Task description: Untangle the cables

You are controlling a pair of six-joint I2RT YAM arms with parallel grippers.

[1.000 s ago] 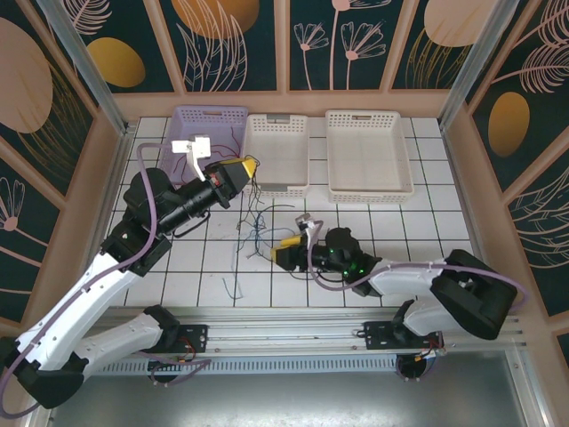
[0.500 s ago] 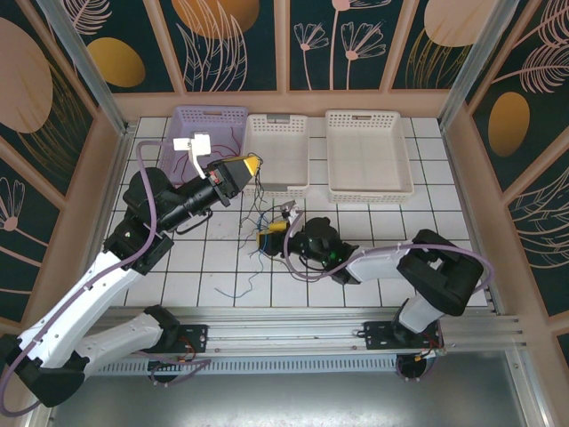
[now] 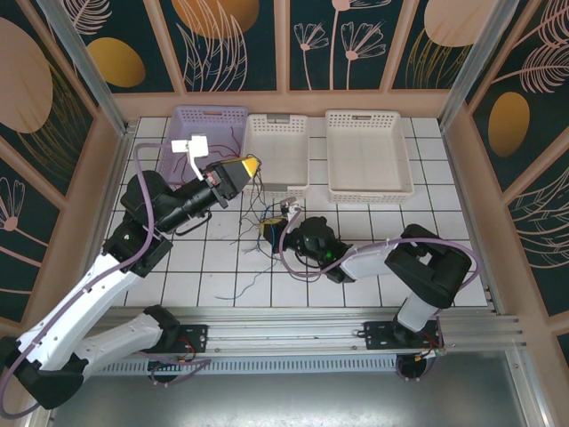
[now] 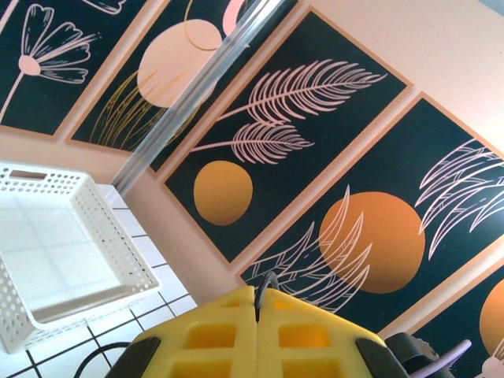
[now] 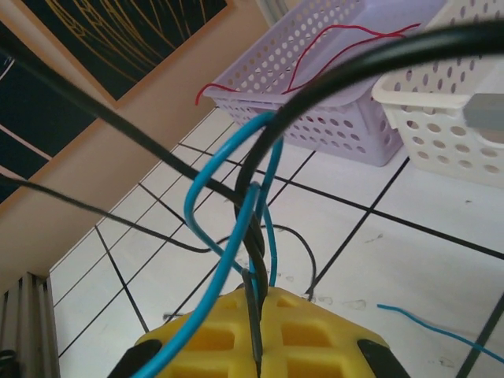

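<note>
Because the thin black and teal cables are limp, light and snag-prone, grip beside the knot, which lies near the white tiled table's centre. The yellow-padded right gripper is clamped on teal and black strands; the left gripper pinches a dark strand. A lilac perforated basket and white plastic baskets crowd twelve o'clock; bare tiles lie toward three and six

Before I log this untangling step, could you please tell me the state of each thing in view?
Left fingers: shut on a thin dark cable.
Right fingers: shut on the twisted blue and black cables.
Lilac basket: holds a red cable.
Right white basket: empty.
Loose blue cable: lying slack on the table.
</note>
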